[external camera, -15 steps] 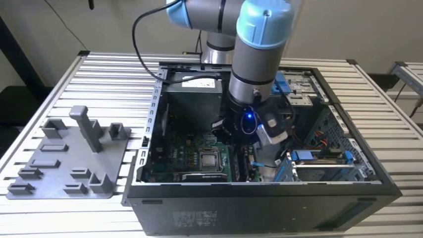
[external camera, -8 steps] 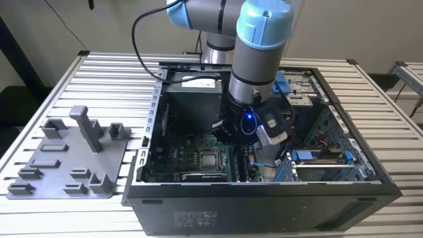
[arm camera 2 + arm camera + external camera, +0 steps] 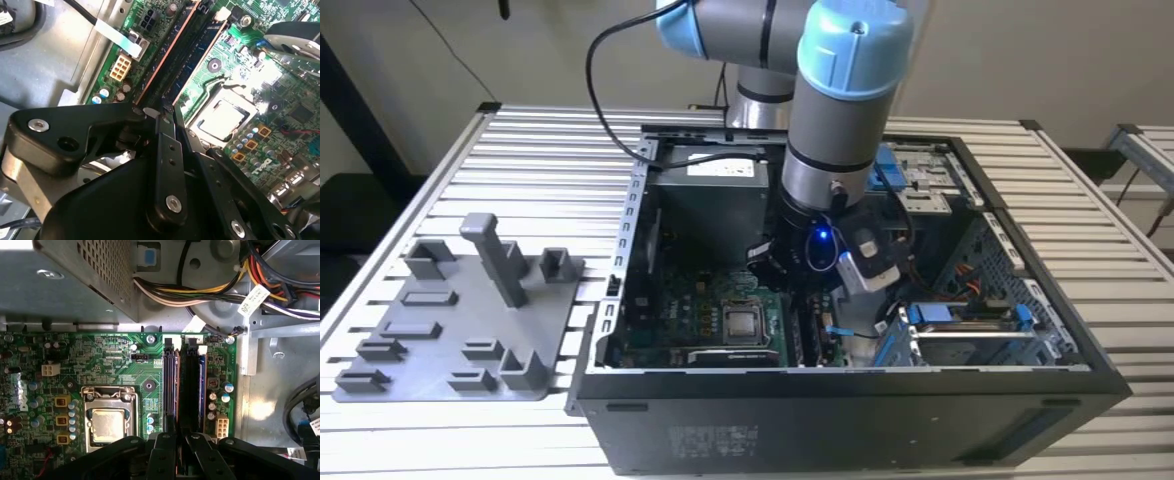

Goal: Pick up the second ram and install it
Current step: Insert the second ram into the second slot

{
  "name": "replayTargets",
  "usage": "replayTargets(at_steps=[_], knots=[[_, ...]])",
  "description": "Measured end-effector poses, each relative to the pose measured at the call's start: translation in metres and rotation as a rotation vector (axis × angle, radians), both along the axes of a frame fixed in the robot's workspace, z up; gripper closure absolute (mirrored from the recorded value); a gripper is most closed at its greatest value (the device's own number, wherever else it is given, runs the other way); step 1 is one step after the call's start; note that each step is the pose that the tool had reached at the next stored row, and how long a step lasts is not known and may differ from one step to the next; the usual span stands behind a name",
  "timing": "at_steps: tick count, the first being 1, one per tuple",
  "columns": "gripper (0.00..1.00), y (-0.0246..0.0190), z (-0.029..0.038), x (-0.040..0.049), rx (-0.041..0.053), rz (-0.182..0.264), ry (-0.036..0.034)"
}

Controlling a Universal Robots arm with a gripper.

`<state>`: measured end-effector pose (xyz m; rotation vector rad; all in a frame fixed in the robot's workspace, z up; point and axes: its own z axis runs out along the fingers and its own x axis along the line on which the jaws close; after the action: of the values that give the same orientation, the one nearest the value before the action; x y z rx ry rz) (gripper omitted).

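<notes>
Inside open computer case (image 3: 1067,330), gripper (image 3: 176,440) low over motherboard (image 3: 115,365), near its memory-slot edge. Fingers (image 3: 165,450) clenched on second ram (image 3: 191,390), which stands on edge in slot beside another seated stick (image 3: 170,385). Processor socket (image 3: 107,417) alongside. Gray fixture plate (image 3: 454,320) on table (image 3: 547,140) outside case.

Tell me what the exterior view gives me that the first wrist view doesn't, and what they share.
Exterior view alone: the arm reaching down into the open computer case, the gray fixture plate at the exterior view's left, and the slatted table.

First wrist view alone: the bundle of colored wires and the perforated metal box.

Both: the green motherboard, the processor socket and the memory slots, with the gripper right over the slots.
</notes>
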<state>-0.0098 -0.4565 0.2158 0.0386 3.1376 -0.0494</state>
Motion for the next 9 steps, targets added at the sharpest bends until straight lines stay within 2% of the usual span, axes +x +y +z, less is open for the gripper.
replayTargets(at_steps=[9], knots=[[0.86, 0.0000, 0.0000, 0.0000, -0.0001, -0.007, 0.0000]])
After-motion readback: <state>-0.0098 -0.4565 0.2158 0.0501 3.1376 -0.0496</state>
